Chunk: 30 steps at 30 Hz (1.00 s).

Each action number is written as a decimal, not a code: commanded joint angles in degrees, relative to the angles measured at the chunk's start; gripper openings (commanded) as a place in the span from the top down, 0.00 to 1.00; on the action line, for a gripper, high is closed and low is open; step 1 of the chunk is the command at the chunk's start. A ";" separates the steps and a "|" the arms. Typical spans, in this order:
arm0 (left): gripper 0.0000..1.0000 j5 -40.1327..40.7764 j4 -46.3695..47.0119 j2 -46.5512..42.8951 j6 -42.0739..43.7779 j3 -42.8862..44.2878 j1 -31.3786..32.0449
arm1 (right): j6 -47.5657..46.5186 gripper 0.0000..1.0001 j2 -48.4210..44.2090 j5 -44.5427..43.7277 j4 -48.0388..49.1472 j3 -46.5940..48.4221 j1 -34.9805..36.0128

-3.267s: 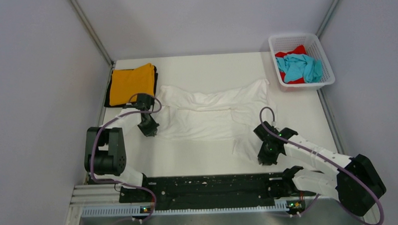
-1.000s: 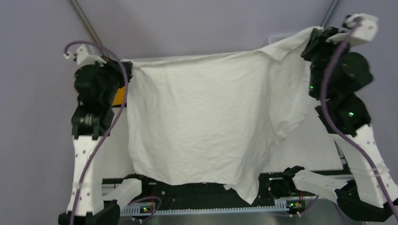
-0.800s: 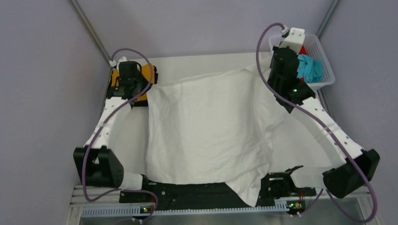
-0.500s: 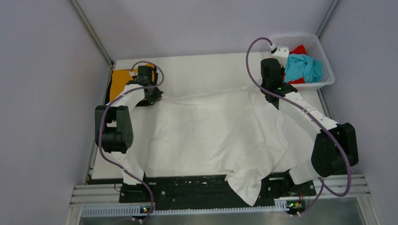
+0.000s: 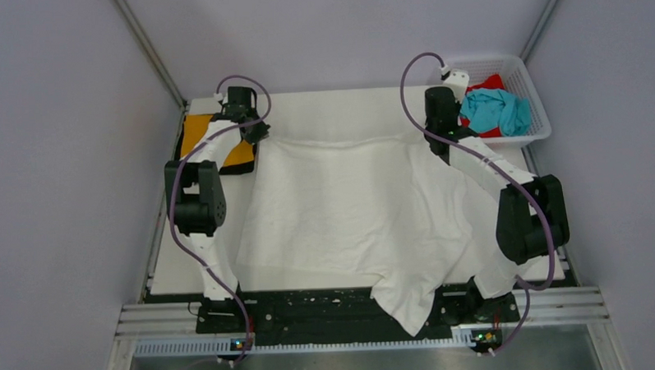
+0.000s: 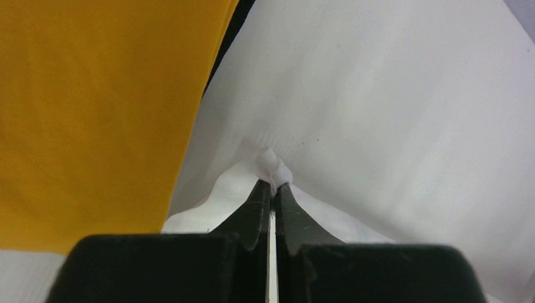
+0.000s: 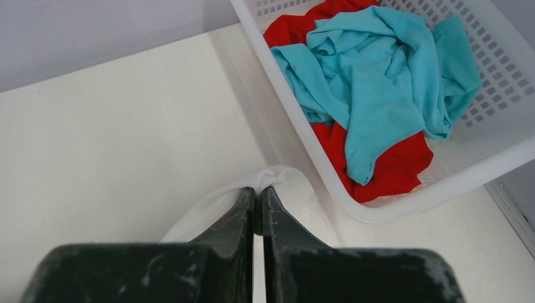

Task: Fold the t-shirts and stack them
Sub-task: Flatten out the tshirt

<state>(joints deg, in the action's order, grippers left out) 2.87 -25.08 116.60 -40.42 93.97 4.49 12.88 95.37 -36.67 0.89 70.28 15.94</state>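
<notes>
The large white t-shirt (image 5: 350,217) lies spread over the middle of the table, one corner hanging over the front edge. My left gripper (image 5: 261,138) is shut on its far left corner (image 6: 272,165), next to the folded orange t-shirt (image 5: 216,139) that lies on the black one (image 5: 240,167). My right gripper (image 5: 429,136) is shut on the white shirt's far right corner (image 7: 277,175), just left of the basket. The teal t-shirt (image 5: 494,109) lies crumpled on the red one (image 5: 483,132) inside the basket.
The white mesh basket (image 5: 539,120) stands at the table's far right corner. Grey walls close in on both sides and the back. The black rail with the arm bases (image 5: 312,305) runs along the front edge.
Both arms lifted the white t-shirt up by two corners, then swung it towards the back and lowered it. It now lies spread flat but for its raised far edge, both grippers still shut on its far corners.
</notes>
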 commanded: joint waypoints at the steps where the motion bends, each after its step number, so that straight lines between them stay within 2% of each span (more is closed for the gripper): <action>1: 1.00 2.45 -1.59 3.71 -0.66 6.79 -0.27 | 0.30 1.00 3.63 0.18 2.41 5.01 -0.93; 4: 1.00 3.06 -3.68 7.02 -1.55 11.50 -0.27 | 0.15 1.00 7.76 -0.05 1.51 8.77 -1.22; 5: 0.96 4.07 -4.64 8.08 -1.96 13.03 -0.27 | 0.13 1.00 9.14 -0.50 1.49 9.99 -1.19; 8: 0.79 5.29 -6.25 10.71 -3.07 17.38 -0.27 | 0.45 1.00 14.47 -1.53 1.51 15.21 -1.69; 10: 0.60 3.35 -5.71 12.35 -3.08 20.65 -0.27 | 0.83 0.98 18.71 -0.02 -0.15 20.31 -2.34; 11: 0.53 2.31 -5.98 12.87 -3.08 21.89 -0.27 | 0.86 0.91 20.83 1.06 -1.42 22.90 -2.58; 12: 0.47 1.63 -6.66 13.35 -3.10 23.75 -0.23 | 0.70 0.79 22.63 1.89 -3.52 25.91 -2.58; 14: 0.43 0.81 -7.37 13.13 -3.14 26.02 -0.17 | 0.89 0.48 25.04 3.11 -8.32 30.96 -2.60; 16: 0.36 0.04 -6.56 10.95 -3.21 24.93 0.02 | 1.99 0.24 24.63 4.78 -10.90 32.08 -2.59; 17: 0.25 -0.18 -5.88 9.62 -2.88 23.90 0.26 | 2.44 0.10 23.45 6.33 -10.99 31.23 -2.59; 18: 0.05 -0.50 -5.02 8.02 -2.34 22.45 0.52 | 3.05 0.05 22.19 7.92 -10.75 29.79 -2.61; 19: 0.02 -0.49 -4.27 6.41 -1.74 20.95 0.97 | 3.55 0.02 20.61 10.08 -10.15 28.12 -2.60; 24: 0.01 -1.10 -2.72 -0.60 1.20 13.40 3.50 | 7.99 0.01 13.78 21.79 -10.02 18.40 -2.61; 30: 0.01 -1.23 -2.78 -8.24 4.05 0.17 7.40 | 13.83 0.01 11.70 33.32 -9.65 8.28 -2.61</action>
<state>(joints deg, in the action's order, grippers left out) 2.33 -29.52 114.96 -39.53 101.25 9.52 21.56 109.71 -13.32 -9.47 83.18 13.69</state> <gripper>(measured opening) 0.986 0.985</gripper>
